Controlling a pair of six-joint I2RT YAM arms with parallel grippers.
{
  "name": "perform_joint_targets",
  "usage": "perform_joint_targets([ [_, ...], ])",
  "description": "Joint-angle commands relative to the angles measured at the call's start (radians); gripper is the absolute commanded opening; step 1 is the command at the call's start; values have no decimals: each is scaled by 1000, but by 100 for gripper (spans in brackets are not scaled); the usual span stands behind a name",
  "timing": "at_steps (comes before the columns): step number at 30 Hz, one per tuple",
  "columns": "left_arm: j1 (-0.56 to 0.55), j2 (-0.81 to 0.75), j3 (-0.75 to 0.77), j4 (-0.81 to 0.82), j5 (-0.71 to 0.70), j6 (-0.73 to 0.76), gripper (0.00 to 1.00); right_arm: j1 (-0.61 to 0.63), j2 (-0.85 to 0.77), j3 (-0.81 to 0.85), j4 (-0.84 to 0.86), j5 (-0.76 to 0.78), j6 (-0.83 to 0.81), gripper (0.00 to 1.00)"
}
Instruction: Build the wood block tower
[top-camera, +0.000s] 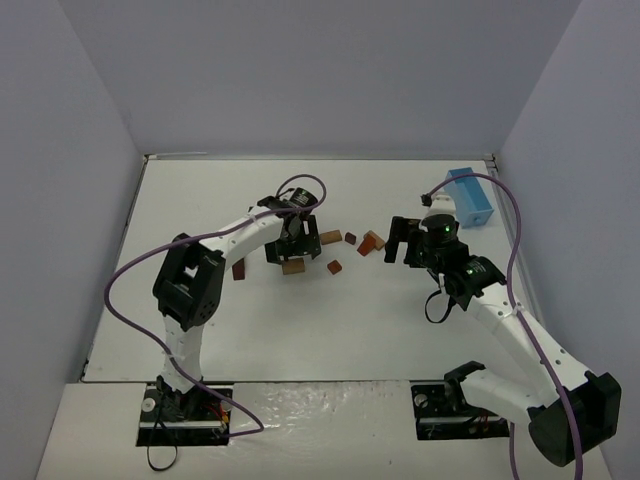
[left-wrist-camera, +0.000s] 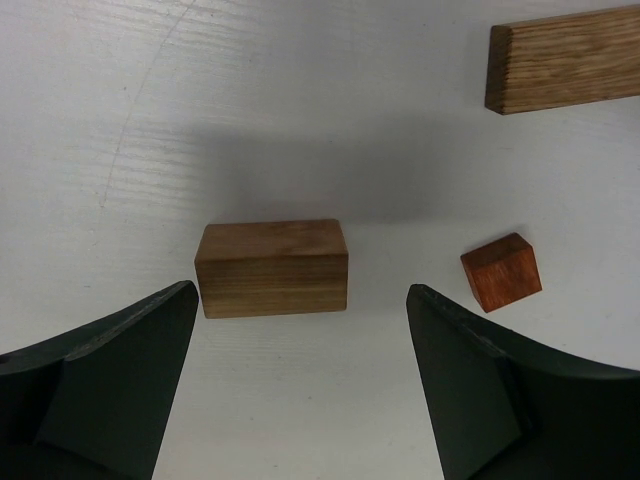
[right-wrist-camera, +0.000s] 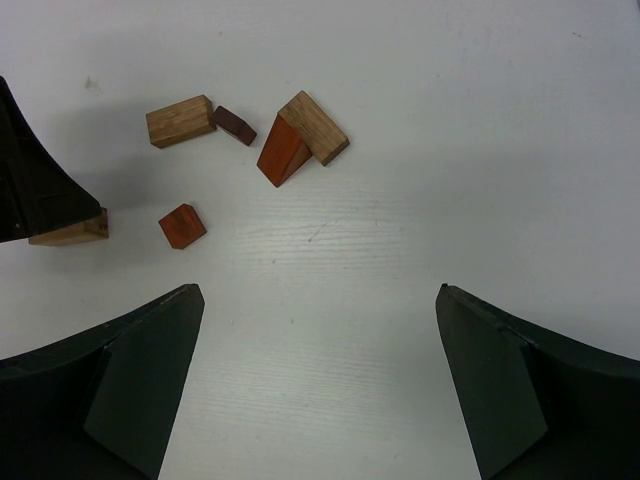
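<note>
The left claw (top-camera: 291, 250) is hanging released over a tan block (left-wrist-camera: 272, 268) without touching it. The right claw (right-wrist-camera: 320, 295) is gaping empty. The wood blocks (right-wrist-camera: 180, 120) are lying scattered mid-surface, so the whole wood block tower is seemingly awaiting building. Only the top view is showing a dark block (top-camera: 239, 269) beside the left arm.

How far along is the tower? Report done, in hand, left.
Done: nothing stacked; the wood blocks lie scattered on the table. In hand: the left gripper, open, hangs over a tan block, gripping nothing; the right gripper is open, empty. Left: all stacking.
</note>
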Motion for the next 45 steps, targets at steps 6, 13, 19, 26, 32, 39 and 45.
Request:
perform_joint_targets([
  [6,-2,15,50,6,-26,17,86,-7,-6,-3,33,-27,-25,100],
  [13,-2,34,49,0,-46,26,82,-9,-10,-13,34,-25,-28,100],
  [19,-3,25,45,-1,-54,27,53,-9,-10,-15,34,-21,-28,100],
  [26,2,-31,76,-20,-75,54,4,-9,-7,-13,33,-24,-27,100],
  [32,69,-65,221,-104,-142,186,3,-9,-4,-9,33,-35,-31,100],
  [39,248,-21,336,-126,-65,298,4,-9,-3,-1,31,-43,-42,100],
  [45,337,84,431,-131,19,415,4,-9,11,1,32,-54,-49,100],
])
